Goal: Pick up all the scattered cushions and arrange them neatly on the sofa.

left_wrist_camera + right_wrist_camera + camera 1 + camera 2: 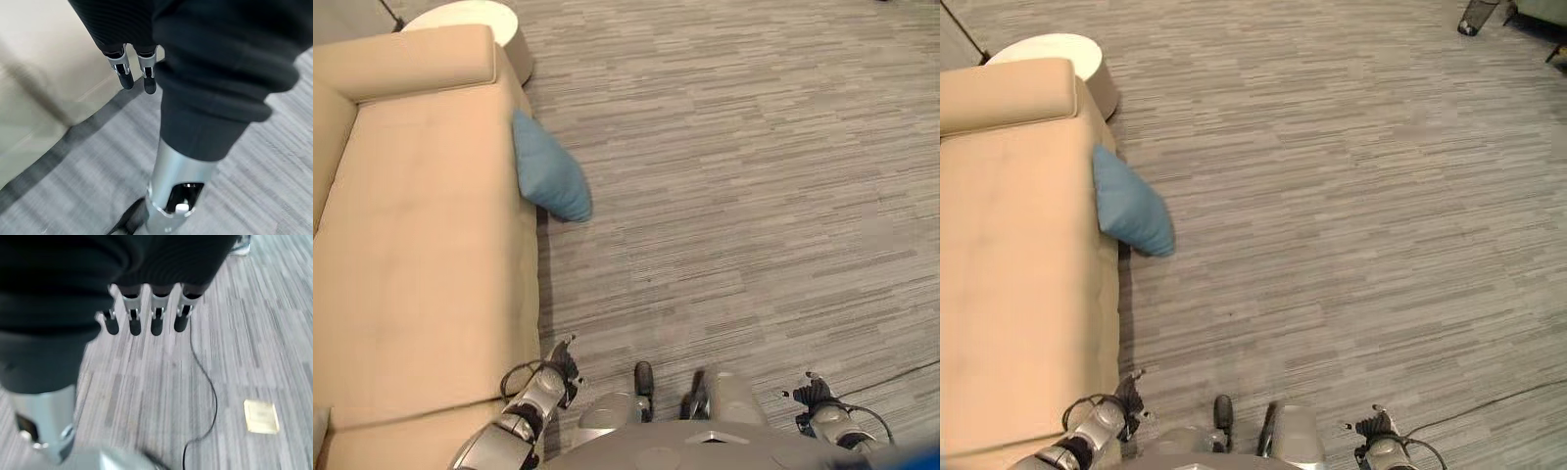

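A: Where's the cushion?

B: The blue cushion (551, 174) leans against the front edge of the sofa (421, 255), its lower end on the floor (734, 196), well ahead of the robot and to its left.

A: And the hands?

B: Both hang low and empty. The left hand (131, 73) has its fingers straight beside the sofa's near corner; the right hand (146, 316) is relaxed and open over bare floor.

A: Risks?

B: I'd judge the reach the main one: from here the cushion is far, so stooping early could miss it. A one-sided pinch may let the soft cushion sag and slide back down. The round white side table (475, 20) sits past the sofa's far end.
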